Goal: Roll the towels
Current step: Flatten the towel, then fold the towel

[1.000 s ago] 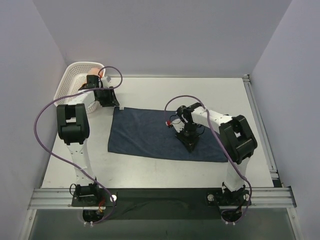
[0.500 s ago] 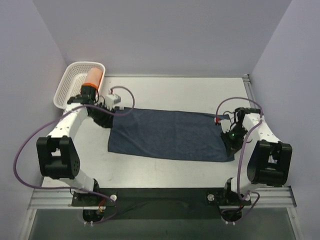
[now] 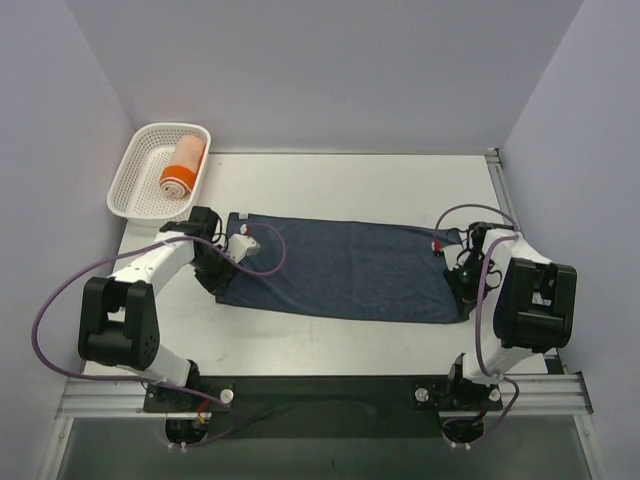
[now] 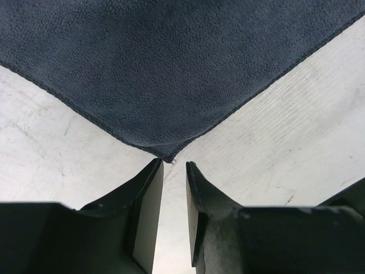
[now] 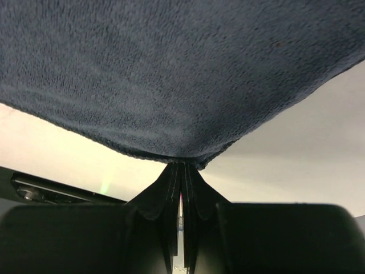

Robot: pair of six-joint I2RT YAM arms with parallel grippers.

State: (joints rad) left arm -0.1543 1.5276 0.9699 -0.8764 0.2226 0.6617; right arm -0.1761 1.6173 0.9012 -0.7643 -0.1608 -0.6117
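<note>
The navy towel [image 3: 340, 268] lies spread flat across the middle of the table. The orange towel [image 3: 183, 165] with a white end lies rolled up in the white basket [image 3: 128, 185]. My left gripper [image 3: 221, 287] is low at the navy towel's near left corner. In the left wrist view that gripper [image 4: 174, 165] is narrowly open, with the corner tip [image 4: 167, 156] right at its fingertips. My right gripper [image 3: 463, 294] is at the towel's near right corner. In the right wrist view that gripper [image 5: 182, 165] is shut on the towel's edge [image 5: 188, 155], which is lifted slightly.
The basket stands at the back left corner. A metal rail [image 3: 520, 250] runs along the table's right edge. The walls close in on both sides. Purple cables [image 3: 60, 290] loop from both arms.
My left gripper moved from the navy towel's back left corner to its near left corner. My right gripper moved from mid-towel to the right corner.
</note>
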